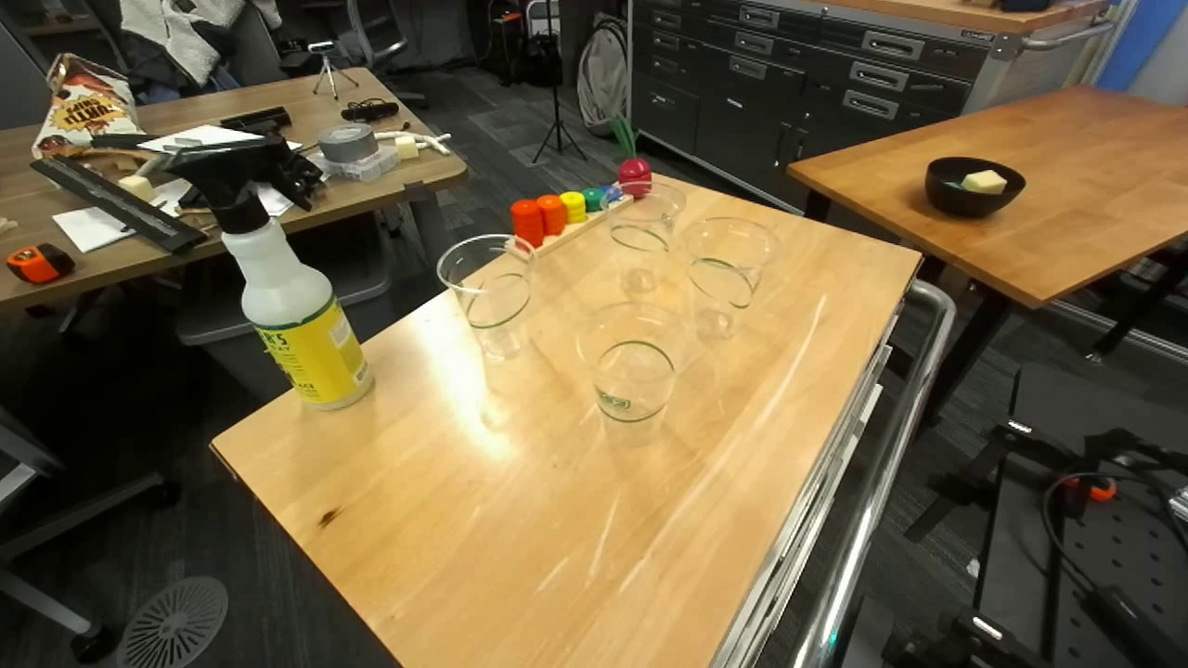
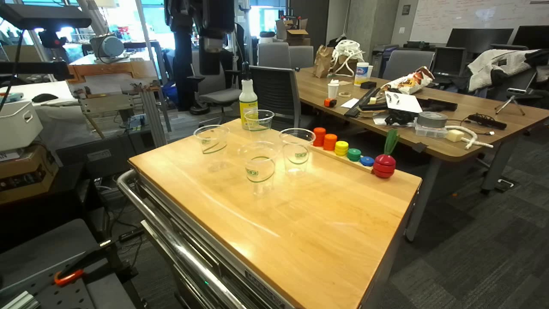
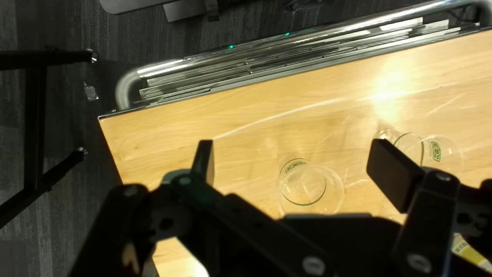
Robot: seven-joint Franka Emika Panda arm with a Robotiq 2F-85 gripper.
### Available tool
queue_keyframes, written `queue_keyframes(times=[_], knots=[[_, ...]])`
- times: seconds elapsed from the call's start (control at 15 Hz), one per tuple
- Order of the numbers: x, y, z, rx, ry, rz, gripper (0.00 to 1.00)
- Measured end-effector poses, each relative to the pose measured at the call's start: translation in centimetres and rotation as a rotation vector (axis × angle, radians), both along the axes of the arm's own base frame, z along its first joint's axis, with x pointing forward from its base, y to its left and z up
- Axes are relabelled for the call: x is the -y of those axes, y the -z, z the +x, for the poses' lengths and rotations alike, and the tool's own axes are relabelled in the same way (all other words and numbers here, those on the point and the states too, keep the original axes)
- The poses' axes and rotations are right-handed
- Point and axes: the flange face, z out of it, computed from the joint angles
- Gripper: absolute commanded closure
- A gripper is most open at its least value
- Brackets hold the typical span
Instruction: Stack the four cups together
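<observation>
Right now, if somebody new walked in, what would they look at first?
Probably the tall, yellow-labelled spray bottle, near a corner of the wooden top. Next, perhaps, the row of colourful blocks along an edge, with a red toy vegetable at one end. Four see-through cups stand upright on the same top and might be noticed last.

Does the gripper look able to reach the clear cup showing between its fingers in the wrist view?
Probably yes: the gripper is open, and nothing visible blocks the way to that clear cup.
</observation>
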Motion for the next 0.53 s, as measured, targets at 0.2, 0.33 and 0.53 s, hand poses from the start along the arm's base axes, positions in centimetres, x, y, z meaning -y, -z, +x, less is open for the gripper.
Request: queue_keyframes(times=[0.2, 0.33, 0.53], knots=[[0.7, 0.8, 1.2, 0.03, 0.019, -0.005, 0.0], [1.2, 1.8, 2.7, 0.062, 0.03, -0.013, 0.0], [1.6, 4.2, 5.2, 0.095, 0.039, -0.026, 0.0]])
